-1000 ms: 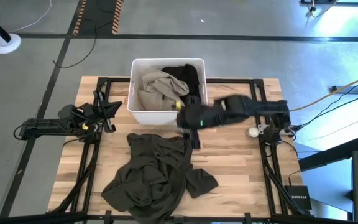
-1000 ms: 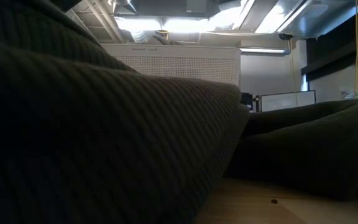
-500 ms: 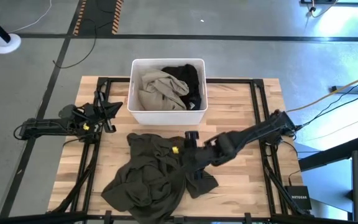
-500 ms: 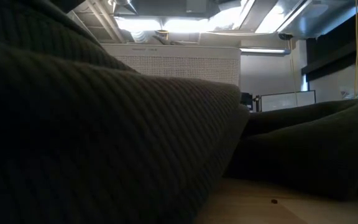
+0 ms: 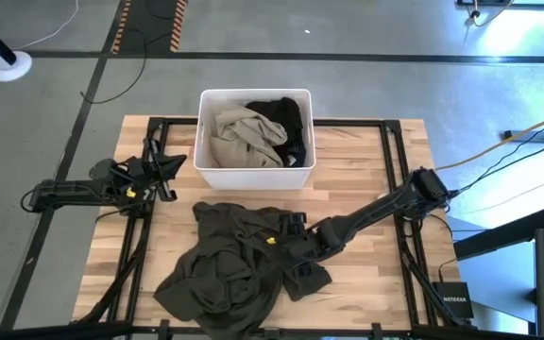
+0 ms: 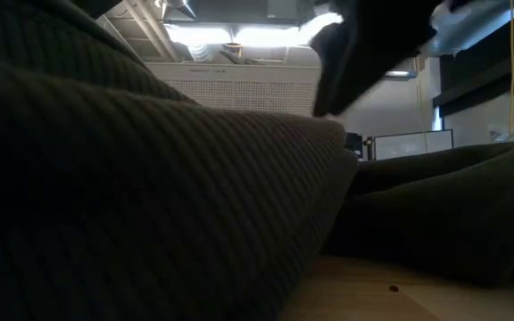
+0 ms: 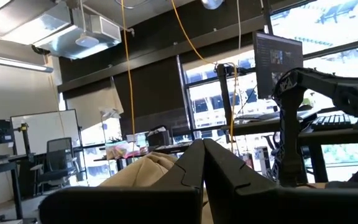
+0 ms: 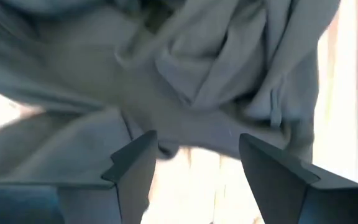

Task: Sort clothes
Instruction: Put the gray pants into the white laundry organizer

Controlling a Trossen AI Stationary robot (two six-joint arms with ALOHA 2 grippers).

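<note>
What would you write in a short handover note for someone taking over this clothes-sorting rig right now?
Right gripper: open, low over the dark olive-green garment, nothing held.
Left gripper: shut, empty, parked at the table's left edge.
Done: beige-khaki garment and black garment lie in the white bin.
Left: the olive garment lies spread on the wooden table, in front of the bin; grasp it and sort it.

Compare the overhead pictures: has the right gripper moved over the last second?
Yes. The right gripper has swung from the white bin's front right corner toward the table's near edge, now open over the olive-green garment.
</note>
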